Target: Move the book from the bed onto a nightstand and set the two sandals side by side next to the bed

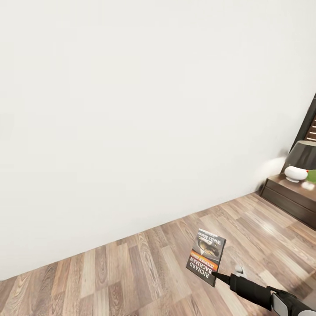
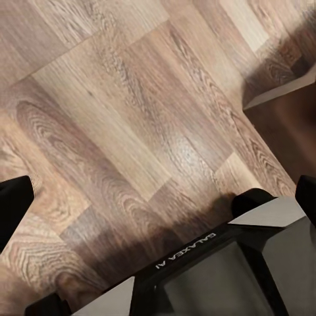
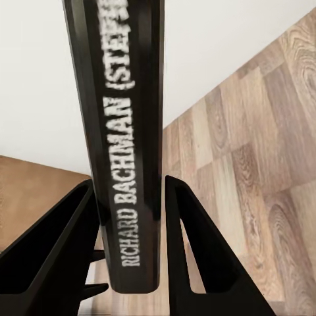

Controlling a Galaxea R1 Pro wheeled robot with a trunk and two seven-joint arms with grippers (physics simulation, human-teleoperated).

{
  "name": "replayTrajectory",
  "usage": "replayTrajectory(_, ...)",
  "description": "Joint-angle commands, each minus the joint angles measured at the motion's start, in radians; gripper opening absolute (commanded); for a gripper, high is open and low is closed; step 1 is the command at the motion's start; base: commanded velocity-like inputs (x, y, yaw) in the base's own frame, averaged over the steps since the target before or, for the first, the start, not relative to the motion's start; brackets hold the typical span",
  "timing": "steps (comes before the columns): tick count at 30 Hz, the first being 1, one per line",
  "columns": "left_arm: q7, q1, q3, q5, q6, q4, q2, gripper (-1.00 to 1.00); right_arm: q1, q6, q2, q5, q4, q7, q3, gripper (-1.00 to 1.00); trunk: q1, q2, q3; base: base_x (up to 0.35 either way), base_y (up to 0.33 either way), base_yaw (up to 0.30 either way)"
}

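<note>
On the left, you are looking at a bare white wall [image 1: 131, 109] meeting the wood-plank floor [image 1: 109, 281]. Your left gripper [image 2: 158, 197] is hanging over that floor above the robot's grey base [image 2: 217, 276], which is lettered "GALAXEA AI"; only dark finger edges are showing, so you cannot tell how far it is spread.

Moving rightward, you are carrying the book [image 1: 206, 256] in the right gripper [image 1: 221, 277], low over the floor. The right wrist view is showing both fingers [image 3: 49, 253] pressed against the covers, pinching the book near one end, its long axis running crosswise to the jaws.

Reading it: the spine is saying "RICHARD BACHMAN (STEPH…", and the cover is showing "RICHARD BACHMAN" beside an orange band.

At the far right, the nightstand [image 1: 289, 195] is standing against the wall with a dark-shaded lamp [image 1: 303, 164] on top. It is lying ahead and to the right of the book, well apart, so the right arm is the nearer one.
</note>
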Motion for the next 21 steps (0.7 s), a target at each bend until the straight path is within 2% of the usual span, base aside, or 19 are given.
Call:
replayTrajectory(1,0.0,-0.001,0.004,-0.01,-0.007,0.001,0.0,1.0,0.0,0.011,0.0,-0.001,-0.001,0.003,-0.004,-1.0,0.0,-0.001,-0.001,0.0,0.0,0.236)
replayTrajectory(12,0.0,-0.001,0.005,-0.01,-0.007,0.001,0.0,1.0,0.0,0.01,0.001,-0.001,0.0,0.003,-0.004,-1.0,0.0,-0.001,-0.001,0.007,0.0,0.238)
replayTrajectory(17,0.0,-0.001,0.005,-0.002,-0.007,0.001,0.0,1.0,0.0,0.01,0.002,-0.001,0.0,0.003,-0.004,-1.0,0.0,-0.001,-0.001,0.254,0.0,0.233)
replayTrajectory(21,0.0,-0.001,0.005,-0.001,-0.007,0.001,0.0,1.0,0.0,0.01,0.002,-0.001,0.0,0.003,-0.004,-1.0,0.0,-0.001,-0.001,0.324,0.0,0.054)
